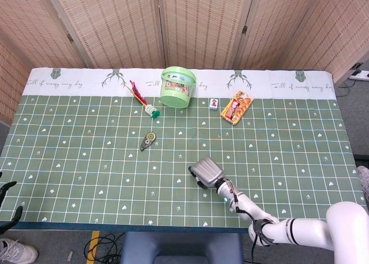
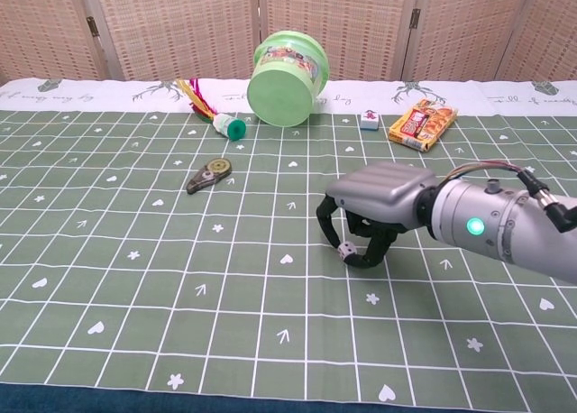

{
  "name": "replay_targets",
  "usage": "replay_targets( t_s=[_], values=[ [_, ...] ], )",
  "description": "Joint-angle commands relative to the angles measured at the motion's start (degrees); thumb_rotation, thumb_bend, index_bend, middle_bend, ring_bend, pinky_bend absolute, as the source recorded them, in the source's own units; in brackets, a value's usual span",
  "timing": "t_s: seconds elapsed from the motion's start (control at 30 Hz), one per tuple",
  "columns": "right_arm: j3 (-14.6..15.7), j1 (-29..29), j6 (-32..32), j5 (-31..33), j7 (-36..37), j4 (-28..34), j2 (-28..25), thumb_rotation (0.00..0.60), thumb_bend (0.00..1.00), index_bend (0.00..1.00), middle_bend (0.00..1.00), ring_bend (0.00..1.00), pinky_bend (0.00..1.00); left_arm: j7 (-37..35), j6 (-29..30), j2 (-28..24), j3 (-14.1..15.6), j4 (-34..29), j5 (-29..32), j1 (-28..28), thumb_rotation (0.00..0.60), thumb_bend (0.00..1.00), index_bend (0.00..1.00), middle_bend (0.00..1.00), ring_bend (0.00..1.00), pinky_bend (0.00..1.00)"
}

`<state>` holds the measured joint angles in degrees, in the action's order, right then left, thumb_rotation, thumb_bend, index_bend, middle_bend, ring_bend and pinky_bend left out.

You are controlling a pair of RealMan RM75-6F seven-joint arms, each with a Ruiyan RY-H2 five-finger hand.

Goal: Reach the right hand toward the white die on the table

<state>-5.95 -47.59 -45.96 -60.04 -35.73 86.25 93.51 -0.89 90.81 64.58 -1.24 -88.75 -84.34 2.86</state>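
Right hand (image 2: pixel 374 216) hovers palm-down near the worktop's front edge, fingers curled loosely around the small white die (image 2: pixel 345 250), apparently lining up a grab.

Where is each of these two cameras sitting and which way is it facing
Head view: high at the near edge, looking down across the green table to the wicker screen; shows the right hand with its arm, and the left hand at the left edge.
Chest view: lower, but well above the tabletop, facing the screen; shows only the right hand and forearm, fingers curled around the white die.
Shared: right hand, green bucket, snack box, correction tape, shuttlecock, small tile.
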Motion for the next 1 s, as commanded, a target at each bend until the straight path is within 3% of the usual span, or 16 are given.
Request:
replay_targets(
  t_s=[0.03, 0.47, 0.57, 0.63, 0.7, 0.8, 1.0],
  values=[
    [0.14, 0.19, -0.79, 0.15, 0.56, 0.20, -0.37, 0.600, 0.30, 0.59, 0.97, 1.00, 0.99, -0.08, -0.05, 0.05, -0.02, 0.06, 0.02, 0.02, 0.600, 0.39, 0.23, 0.02, 0.03, 0.09],
    [-0.08, 5.81, -10.00, -0.63, 5.57, 5.40, -10.08, 0.600, 0.30, 0.63, 0.97, 1.00, 0.99, -0.47, -0.47, 0.80, -0.12, 0.78, -0.43, -0.26, 0.600, 0.39, 0.23, 0.02, 0.03, 0.09],
    [-1.59, 8.16, -16.72, -6.73, 10.99, 4.99, -10.23, 0.600, 0.31, 0.63, 0.98, 1.00, 0.99, -0.33, -0.52, 1.01, -0.15, 0.74, -0.68, -0.42, 0.600, 0.39, 0.23, 0.02, 0.03, 0.09],
    [-2.14, 9.62, -20.74, -10.39, 14.67, 3.74, -9.73, 0.600, 0.31, 0.56, 0.98, 1.00, 0.99, -0.20, -0.49, 1.04, -0.17, 0.70, -0.81, -0.48, 0.600, 0.39, 0.23, 0.02, 0.02, 0.09],
    [-2.60, 10.83, -23.81, -12.57, 16.77, 2.93, -9.61, 0.600, 0.31, 0.31, 0.98, 1.00, 0.99, -0.11, -0.47, 1.00, -0.18, 0.64, -0.84, -0.48, 0.600, 0.39, 0.23, 0.02, 0.03, 0.09],
    [-2.74, 11.77, -25.34, -13.46, 16.14, 3.40, -10.75, 0.600, 0.31, 0.04, 0.97, 1.00, 0.99, 0.09, -0.40, 1.03, -0.26, 0.57, -0.75, -0.46, 0.600, 0.39, 0.23, 0.02, 0.03, 0.09],
    [-2.65, 12.94, -24.79, -11.71, 12.84, 3.74, -12.78, 0.600, 0.31, 0.00, 0.97, 1.00, 1.00, 0.12, -0.47, 0.98, -0.27, 0.45, -0.72, -0.46, 0.600, 0.39, 0.23, 0.02, 0.03, 0.09]
  ],
)
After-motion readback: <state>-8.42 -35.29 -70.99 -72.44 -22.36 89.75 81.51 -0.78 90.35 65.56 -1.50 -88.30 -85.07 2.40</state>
